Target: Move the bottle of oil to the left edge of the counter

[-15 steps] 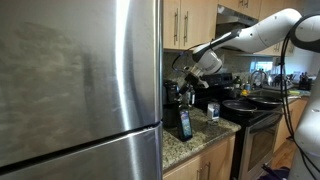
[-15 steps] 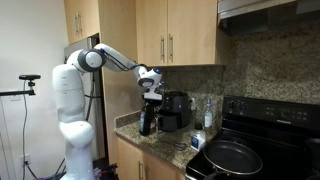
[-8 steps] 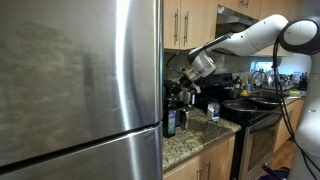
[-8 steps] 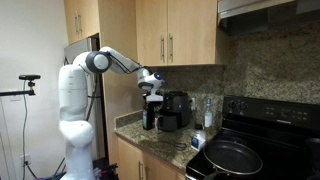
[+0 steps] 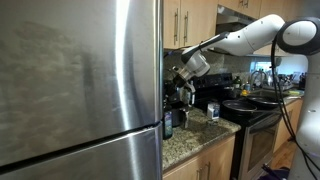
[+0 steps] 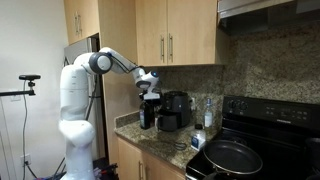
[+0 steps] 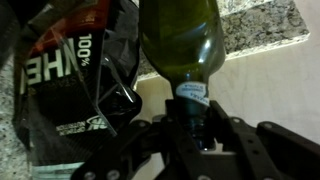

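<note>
The bottle of oil (image 7: 181,40) is dark green glass with a narrow neck. In the wrist view its neck sits between my gripper's (image 7: 195,122) fingers, which are shut on it. In both exterior views the gripper (image 6: 147,88) (image 5: 183,82) holds the bottle (image 6: 147,113) (image 5: 169,122) upright by its top. It is near the end of the granite counter (image 6: 135,132), beside the tall cabinet and the fridge. I cannot tell whether its base touches the counter.
A black air fryer (image 6: 176,110) stands right of the bottle. A black printed bag (image 7: 70,75) lies close beside it. A clear bottle (image 6: 207,112), a small jar (image 5: 213,110), and a black stove with a pan (image 6: 232,157) are further right. The steel fridge (image 5: 80,90) hides the counter's end.
My gripper has carried the bottle of oil along the counter away from the stove, towards the fridge end, and it now sits partly behind the fridge edge in an exterior view.
</note>
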Controlling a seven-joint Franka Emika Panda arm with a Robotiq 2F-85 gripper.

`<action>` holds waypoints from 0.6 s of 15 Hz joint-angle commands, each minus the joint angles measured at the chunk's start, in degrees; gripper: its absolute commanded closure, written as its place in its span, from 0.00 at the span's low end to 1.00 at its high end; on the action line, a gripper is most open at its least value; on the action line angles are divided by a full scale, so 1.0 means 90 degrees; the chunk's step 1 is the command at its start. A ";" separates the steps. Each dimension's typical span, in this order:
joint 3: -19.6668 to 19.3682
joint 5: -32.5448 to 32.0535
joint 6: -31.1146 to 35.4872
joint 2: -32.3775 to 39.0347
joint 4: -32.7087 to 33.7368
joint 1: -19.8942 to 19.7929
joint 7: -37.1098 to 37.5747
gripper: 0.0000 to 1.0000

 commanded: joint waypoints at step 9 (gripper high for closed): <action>0.0805 0.0707 0.0182 0.1274 0.1239 0.0231 -0.1264 0.94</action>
